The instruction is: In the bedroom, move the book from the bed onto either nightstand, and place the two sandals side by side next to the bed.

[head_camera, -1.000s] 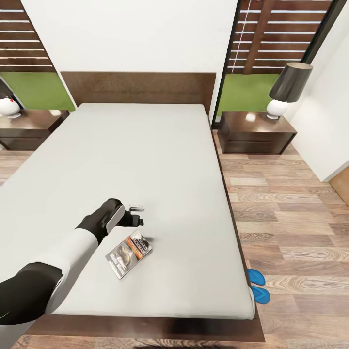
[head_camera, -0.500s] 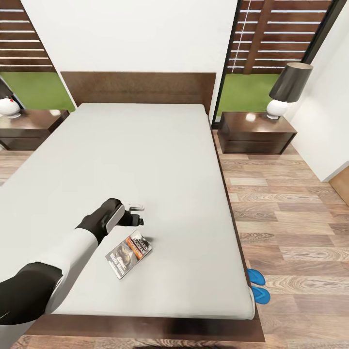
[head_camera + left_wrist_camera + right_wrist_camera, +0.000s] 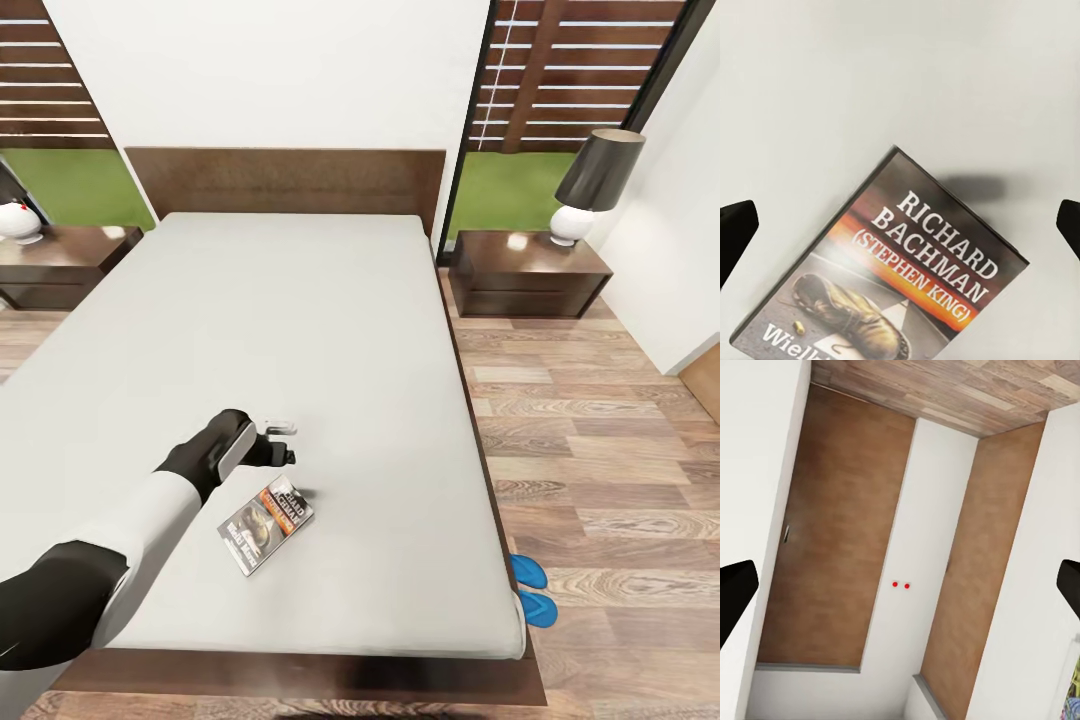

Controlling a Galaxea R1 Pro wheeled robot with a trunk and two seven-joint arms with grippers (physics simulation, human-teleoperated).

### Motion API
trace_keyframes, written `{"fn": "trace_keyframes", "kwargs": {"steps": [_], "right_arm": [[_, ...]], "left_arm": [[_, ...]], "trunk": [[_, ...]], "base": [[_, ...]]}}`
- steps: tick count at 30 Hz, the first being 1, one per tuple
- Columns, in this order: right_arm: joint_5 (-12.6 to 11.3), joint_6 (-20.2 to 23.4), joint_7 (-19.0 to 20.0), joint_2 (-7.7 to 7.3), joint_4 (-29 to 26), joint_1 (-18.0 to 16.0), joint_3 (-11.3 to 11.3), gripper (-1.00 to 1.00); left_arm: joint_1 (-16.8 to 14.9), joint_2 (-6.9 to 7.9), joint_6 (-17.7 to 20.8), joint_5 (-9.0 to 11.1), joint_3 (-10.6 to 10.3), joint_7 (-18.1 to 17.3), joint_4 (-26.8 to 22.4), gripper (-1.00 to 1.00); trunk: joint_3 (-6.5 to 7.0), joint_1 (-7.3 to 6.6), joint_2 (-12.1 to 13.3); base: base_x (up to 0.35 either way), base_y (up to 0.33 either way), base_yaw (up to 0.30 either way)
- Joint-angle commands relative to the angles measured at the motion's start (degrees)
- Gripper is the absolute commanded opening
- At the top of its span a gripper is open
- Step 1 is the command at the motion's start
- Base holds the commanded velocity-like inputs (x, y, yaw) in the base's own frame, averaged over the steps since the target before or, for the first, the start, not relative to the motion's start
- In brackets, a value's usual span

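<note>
Nothing has moved since the earlier frames: the left hand (image 3: 283, 442) hovers wide open and empty just above the book (image 3: 266, 523), which lies flat on the bed (image 3: 330, 330). The grasp looks stalled, not begun.

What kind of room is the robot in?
It looks like a bedroom. There is a big bed with a grey mattress and a dark wooden headboard, a nightstand beside it with a lamp on top, and blue sandals on the wood floor.
</note>
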Motion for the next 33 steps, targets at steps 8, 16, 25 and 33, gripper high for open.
{"fn": "trace_keyframes", "kwargs": {"steps": [8,16,25,33], "right_arm": [[1.6,0.1,-0.1,0.0,-0.1,0.0,0.1,1.0],[2.1,0.0,0.0,0.06,-0.1,0.0,0.1,1.0],[2.2,0.0,0.0,0.07,-0.1,0.0,0.1,1.0],[2.3,0.2,0.0,0.08,0.0,0.0,0.1,1.0]], "left_arm": [[0.0,0.15,0.1,0.5,-0.4,0.2,-0.1,1.0],[0.0,0.17,0.1,0.5,-0.4,0.2,-0.1,1.0],[0.1,0.13,0.1,0.5,-0.4,0.3,-0.1,1.0],[0.1,0.05,0.1,0.5,-0.4,0.3,-0.2,1.0]], "trunk": [[0.15,-0.22,0.4],[0.15,-0.22,0.4],[0.06,-0.22,0.4],[-0.4,-0.22,0.4]], "base": [[0.0,0.0,0.0],[0.0,0.0,0.0],[0.0,0.0,0.0],[0.0,0.0,0.0]]}}
